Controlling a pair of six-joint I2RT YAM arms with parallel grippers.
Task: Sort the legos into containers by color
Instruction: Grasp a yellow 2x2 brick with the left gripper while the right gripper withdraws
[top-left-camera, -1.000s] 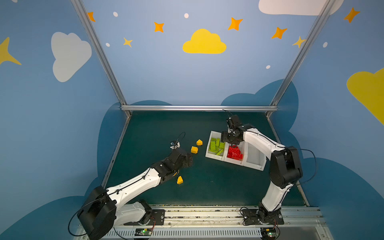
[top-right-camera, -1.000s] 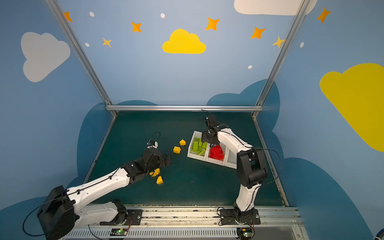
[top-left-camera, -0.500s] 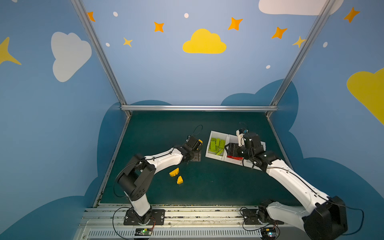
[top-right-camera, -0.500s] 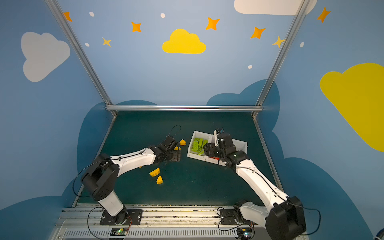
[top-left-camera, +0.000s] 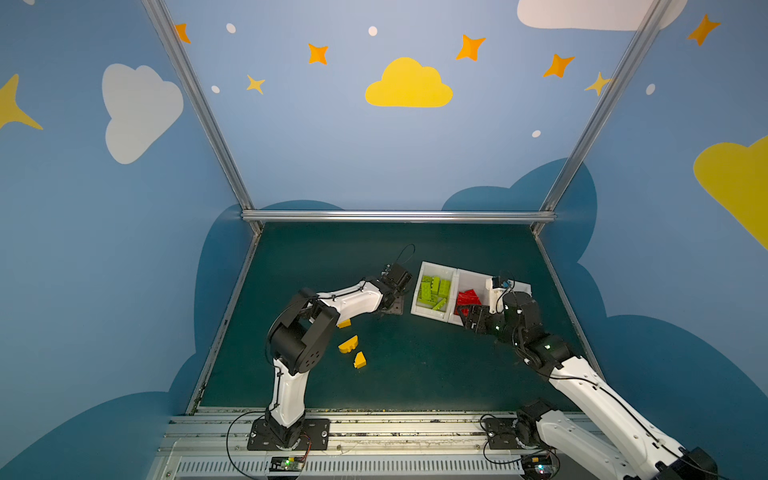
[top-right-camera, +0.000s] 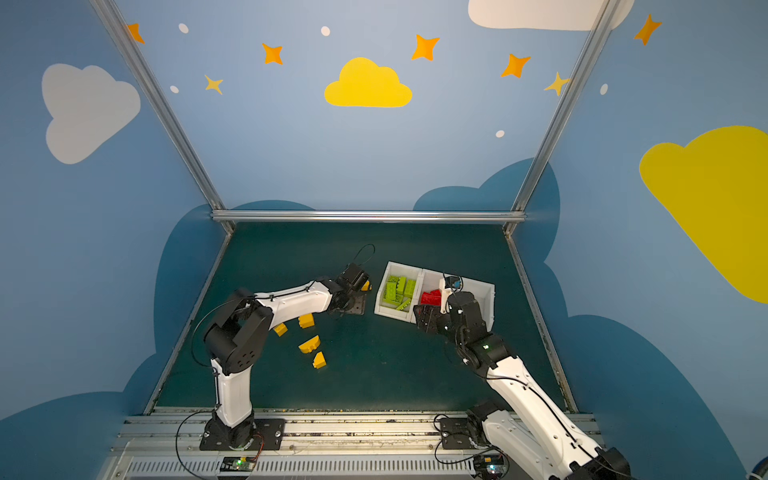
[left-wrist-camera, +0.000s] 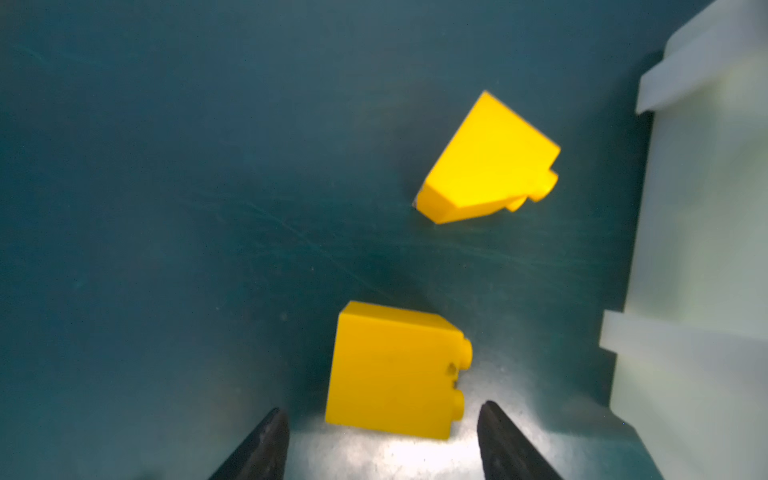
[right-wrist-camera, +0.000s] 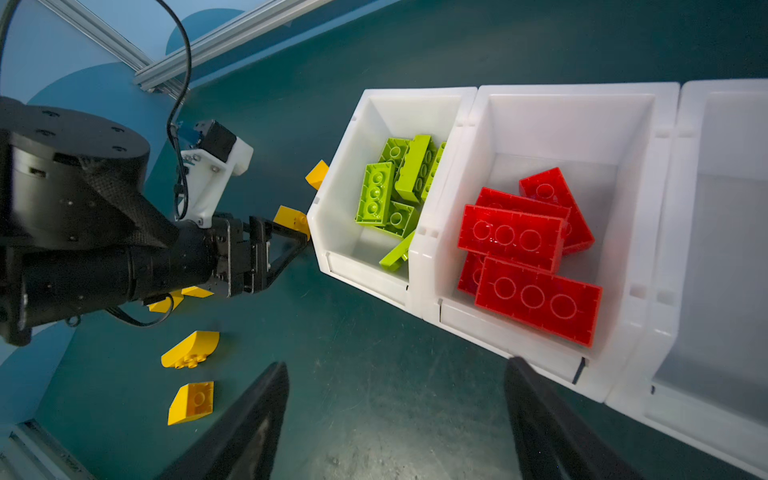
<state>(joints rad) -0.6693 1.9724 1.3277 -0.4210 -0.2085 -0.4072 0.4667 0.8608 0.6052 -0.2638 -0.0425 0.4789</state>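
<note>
Left wrist view: yellow brick (left-wrist-camera: 395, 370) lies partly between the spread, non-touching tips of the left gripper (left-wrist-camera: 380, 411)

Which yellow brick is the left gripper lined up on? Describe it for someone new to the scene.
Find the white bin row and look just outside its green-filled end bin. The one you want is the square yellow brick at the tips of the left gripper's open jaws, studs pointing sideways. The yellow neighbour beside it is sloped.
</note>
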